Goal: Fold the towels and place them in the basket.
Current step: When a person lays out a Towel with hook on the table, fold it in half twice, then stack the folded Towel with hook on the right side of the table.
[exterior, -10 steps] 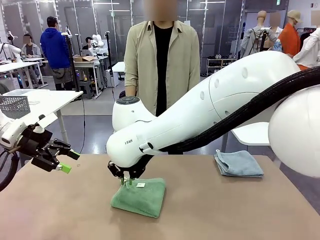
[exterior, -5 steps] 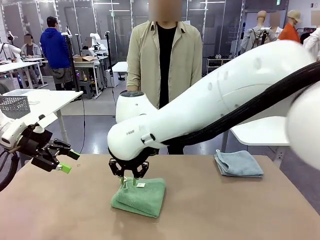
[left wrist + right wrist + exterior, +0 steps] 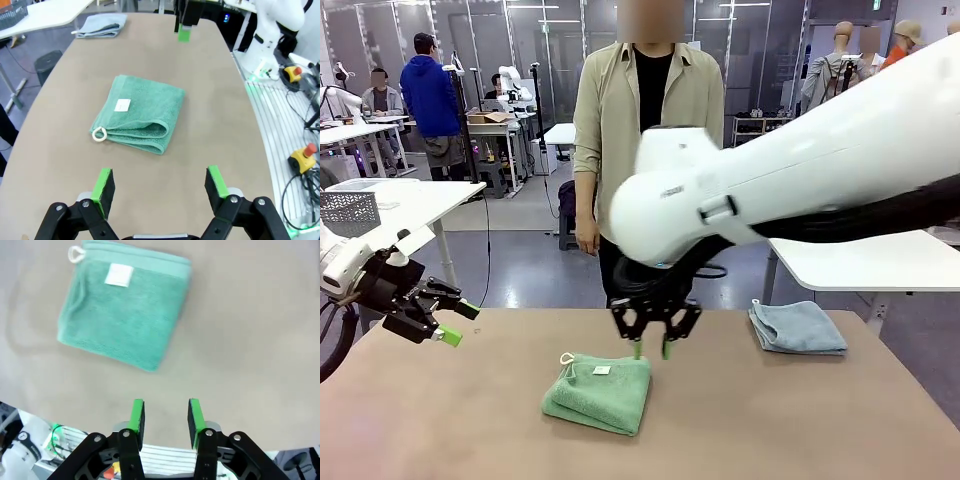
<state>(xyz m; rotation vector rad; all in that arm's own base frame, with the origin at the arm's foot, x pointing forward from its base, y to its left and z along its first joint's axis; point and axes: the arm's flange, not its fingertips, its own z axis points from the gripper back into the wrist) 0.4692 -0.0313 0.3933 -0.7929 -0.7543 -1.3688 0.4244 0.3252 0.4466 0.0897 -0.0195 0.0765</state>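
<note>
- The right tool [image 3: 652,349] hangs above the brown surface [image 3: 800,420] just past the far right corner of the mint green terry towel [image 3: 599,392], its green-padded jaws partly apart with nothing between them.
- The left tool [image 3: 438,322] hovers at the surface's left edge, well apart from that towel, jaws wide and empty.
- The mint green towel lies folded into a thick square near the middle of the surface, white loop [image 3: 99,134] at one corner, small white label [image 3: 119,274] facing up.
- A second folded towel, pale grey-blue terry [image 3: 798,327], rests at the far right of the surface, well apart from both tools.
- Handling, as a judgement: the green bundle is light, soft and limp; its layers would likely slide open if pinched at one loose corner. A grip across the thick folded edge, taking all layers, looks safest.
- From the right wrist, the towel sits ahead and left of the jaws, not between them.
</note>
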